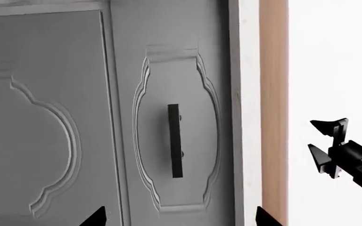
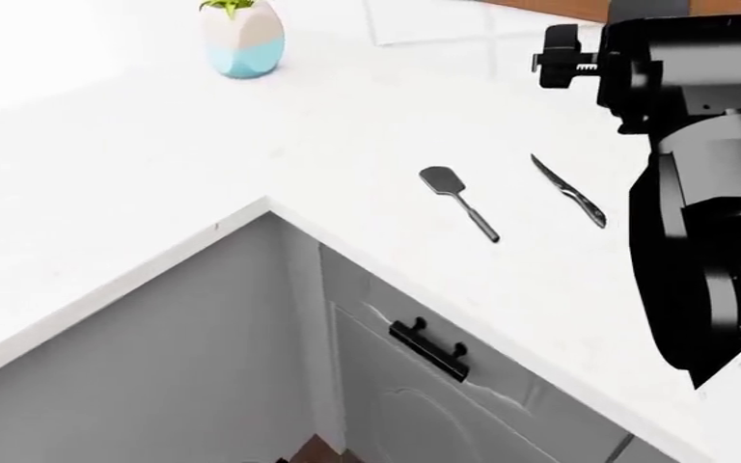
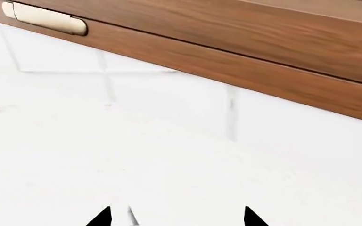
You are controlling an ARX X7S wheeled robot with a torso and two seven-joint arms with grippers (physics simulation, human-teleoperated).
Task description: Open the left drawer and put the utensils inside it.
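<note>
Left claw [image 1: 179,215] mostly cut off, tips spread, the shut left drawer [image 1: 176,141] straight ahead; right claw [image 3: 177,217] likewise released.

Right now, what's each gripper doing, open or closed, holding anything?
Left gripper: open, empty, facing the drawer handle.
Right gripper: open, empty, above the countertop.

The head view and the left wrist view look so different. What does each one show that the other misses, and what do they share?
Only the head view shows the spatula and knife lying apart on the white counter, plus a small plant pot.

Only the left wrist view shows the left claw, its tips spread either side of the handle but short of it, and a wooden strip.

Both show the shut left drawer and its black handle, and the right arm's claw.
</note>
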